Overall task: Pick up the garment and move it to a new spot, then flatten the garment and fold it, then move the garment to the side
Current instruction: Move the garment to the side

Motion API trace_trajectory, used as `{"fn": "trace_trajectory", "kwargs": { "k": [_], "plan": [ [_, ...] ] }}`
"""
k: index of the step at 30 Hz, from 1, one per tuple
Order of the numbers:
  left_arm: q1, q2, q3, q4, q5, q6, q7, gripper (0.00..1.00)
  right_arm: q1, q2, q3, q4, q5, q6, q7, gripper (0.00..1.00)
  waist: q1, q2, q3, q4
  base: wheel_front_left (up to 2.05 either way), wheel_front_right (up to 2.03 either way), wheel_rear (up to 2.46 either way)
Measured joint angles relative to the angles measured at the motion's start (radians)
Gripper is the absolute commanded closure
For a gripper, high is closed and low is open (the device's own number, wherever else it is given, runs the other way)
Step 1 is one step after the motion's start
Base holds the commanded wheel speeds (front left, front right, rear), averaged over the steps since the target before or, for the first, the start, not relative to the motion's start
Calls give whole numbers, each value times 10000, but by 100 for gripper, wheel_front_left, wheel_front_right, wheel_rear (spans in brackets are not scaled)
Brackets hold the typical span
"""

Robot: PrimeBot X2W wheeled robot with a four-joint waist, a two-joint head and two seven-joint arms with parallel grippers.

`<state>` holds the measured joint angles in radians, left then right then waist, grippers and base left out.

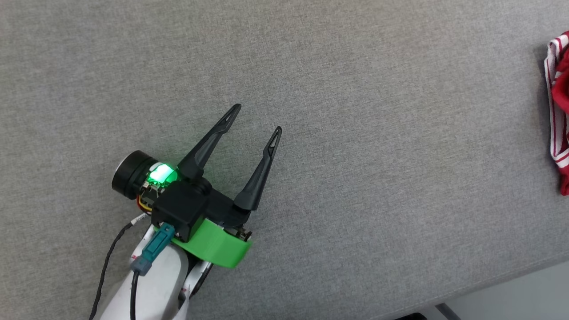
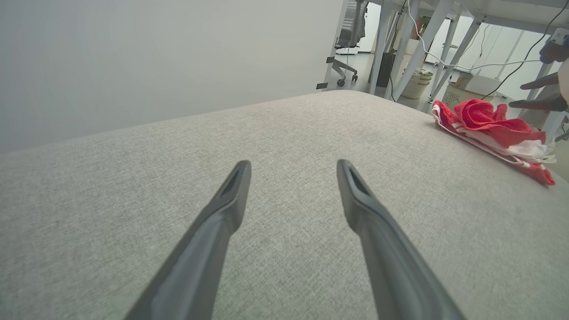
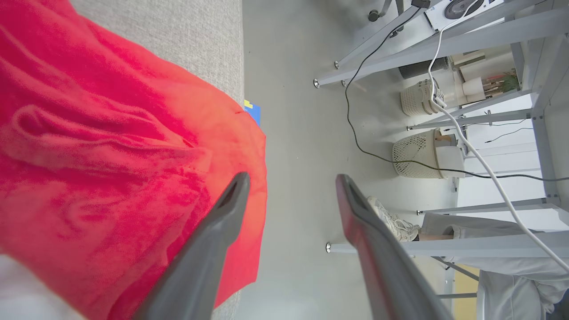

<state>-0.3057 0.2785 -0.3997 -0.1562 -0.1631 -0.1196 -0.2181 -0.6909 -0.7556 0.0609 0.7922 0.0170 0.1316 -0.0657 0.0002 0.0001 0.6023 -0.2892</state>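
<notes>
At lower left of the head view, noted the left gripper (image 1: pixel 257 120) over the grey fabric surface (image 1: pixel 355 89), fingers spread wide, nothing between them. Farther right, at the surface's right edge, found the garment (image 1: pixel 561 111) bunched up, red with red-white striped trim, well apart from that gripper. Checked the left wrist view: same crumpled heap near the far right corner. Rightmost, logged the right gripper (image 3: pixel 292 178) parted wide and gripping nothing, one finger over the red cloth, the other over bare floor (image 3: pixel 293 66) past the edge. Glimpsed a person's shoe (image 3: pixel 391 220) beyond.
</notes>
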Motion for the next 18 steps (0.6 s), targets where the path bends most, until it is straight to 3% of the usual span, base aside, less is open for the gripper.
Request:
{"fn": "trace_trajectory", "kwargs": {
  "k": [8,18],
  "plan": [
    [87,-416,234,790,-451,188,-326,0,-80,134,213,-545,464,0,-286,0,-2,0,-1030,260,0,0,0],
    [977,-871,1256,1279,-759,414,-380,0,1225,920,391,-4103,2489,0,196,0,-2,0,-2813,736,0,0,0]
  ]
}}
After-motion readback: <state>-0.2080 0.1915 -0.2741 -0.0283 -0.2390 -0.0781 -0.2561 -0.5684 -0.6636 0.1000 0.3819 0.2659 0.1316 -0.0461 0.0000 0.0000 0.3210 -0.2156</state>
